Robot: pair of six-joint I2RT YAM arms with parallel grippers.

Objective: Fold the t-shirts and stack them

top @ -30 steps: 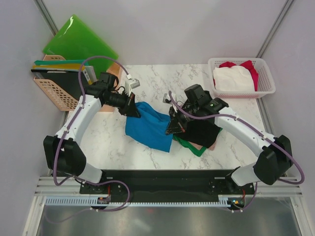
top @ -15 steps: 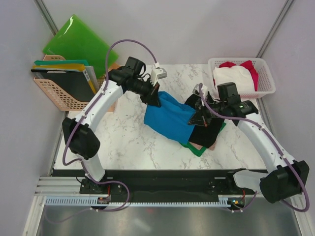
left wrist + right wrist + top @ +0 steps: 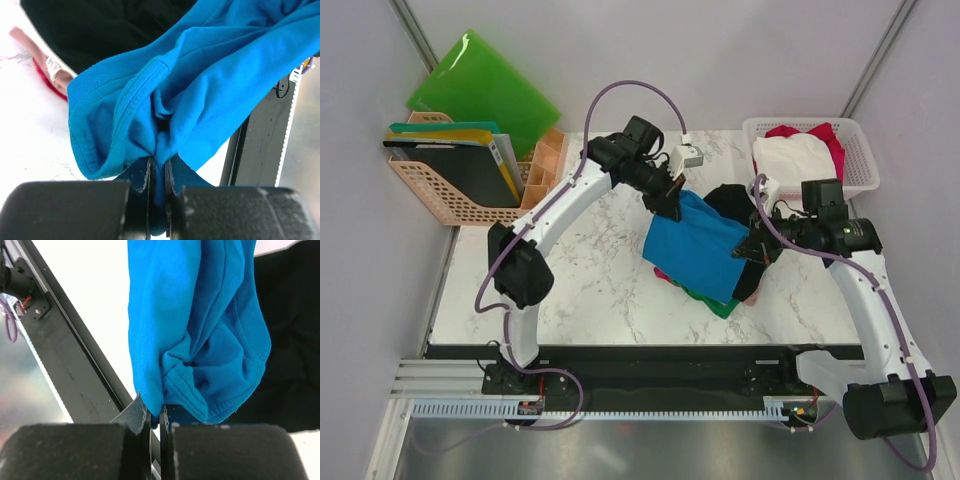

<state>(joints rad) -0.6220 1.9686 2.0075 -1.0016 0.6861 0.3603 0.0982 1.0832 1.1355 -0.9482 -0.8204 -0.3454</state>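
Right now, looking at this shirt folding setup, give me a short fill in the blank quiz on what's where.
Both arms' jaws are shut on the ____ t-shirt. The basket holds a white garment and a ____ garment. The folder leaning at the far left is ____.
Missing words: blue; red; green.

black t-shirt (image 3: 725, 199) mostly hidden (under blue t-shirt (image 3: 695, 245)), green t-shirt (image 3: 720, 305) likewise
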